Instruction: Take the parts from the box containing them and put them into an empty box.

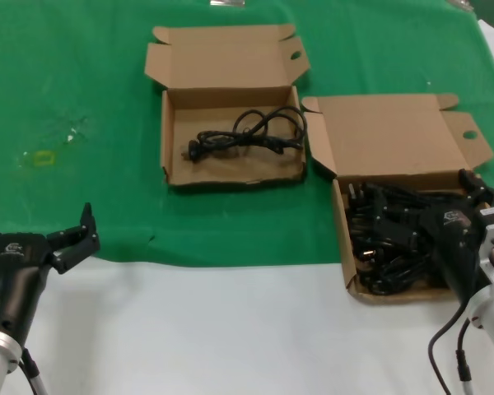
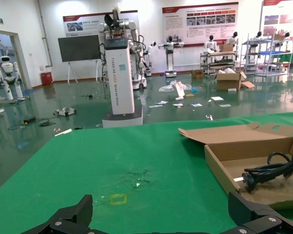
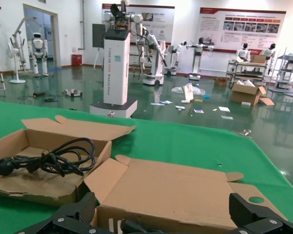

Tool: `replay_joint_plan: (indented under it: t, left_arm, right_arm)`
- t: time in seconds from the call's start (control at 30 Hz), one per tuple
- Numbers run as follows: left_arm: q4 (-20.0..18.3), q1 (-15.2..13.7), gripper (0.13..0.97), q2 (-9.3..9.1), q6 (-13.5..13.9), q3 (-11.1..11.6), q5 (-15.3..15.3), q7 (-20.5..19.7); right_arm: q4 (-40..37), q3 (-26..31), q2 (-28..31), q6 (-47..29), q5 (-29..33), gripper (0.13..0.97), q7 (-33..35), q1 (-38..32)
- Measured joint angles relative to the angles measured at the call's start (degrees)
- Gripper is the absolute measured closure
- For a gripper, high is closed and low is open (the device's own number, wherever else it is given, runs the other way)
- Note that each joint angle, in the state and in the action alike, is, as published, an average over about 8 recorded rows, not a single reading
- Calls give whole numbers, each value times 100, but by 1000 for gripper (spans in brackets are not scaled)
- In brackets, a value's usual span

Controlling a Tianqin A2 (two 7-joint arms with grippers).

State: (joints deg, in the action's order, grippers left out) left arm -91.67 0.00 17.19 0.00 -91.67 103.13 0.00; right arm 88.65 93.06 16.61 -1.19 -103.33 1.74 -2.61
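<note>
My right gripper [image 1: 445, 216] sits low over the full box [image 1: 393, 196], fingers spread wide and holding nothing. Directly beneath it lies the tangled heap of black power cords [image 1: 391, 239]; I judge it is placed there to come down on one cord for the next transfer. Whether a fingertip already touches the heap I cannot tell, since the gripper body covers that spot. Just beside this box, toward my left arm and a little farther out, stands the receiving box [image 1: 230, 107], lid folded back, with one looped cord [image 1: 247, 136] already lying inside it. My left gripper [image 1: 62, 243] waits at the near table edge, well apart from both boxes, fingers open and empty; I take it as idle.

The heap is too knotted for a cord count. The right wrist view shows the full box's raised lid [image 3: 173, 190], but little of its contents.
</note>
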Motion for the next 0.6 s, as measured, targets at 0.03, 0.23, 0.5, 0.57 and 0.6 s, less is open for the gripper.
replay_joint_plan:
  t: [0.03, 0.23, 0.5, 0.57, 0.6]
  left_arm:
    - [0, 0, 132, 0, 0, 0, 0, 0]
    - [0, 0, 132, 0, 0, 0, 0, 0]
    - [0, 0, 132, 0, 0, 0, 0, 0]
    - [0, 0, 132, 0, 0, 0, 0, 0]
    - [0, 0, 132, 0, 0, 0, 0, 0]
  right_arm:
    - [0, 0, 0, 0, 0, 129, 0, 0]
    - [0, 0, 0, 0, 0, 129, 0, 0]
    - [0, 0, 0, 0, 0, 129, 0, 0]
    - [0, 0, 0, 0, 0, 129, 0, 0]
    - [0, 0, 0, 0, 0, 129, 0, 0]
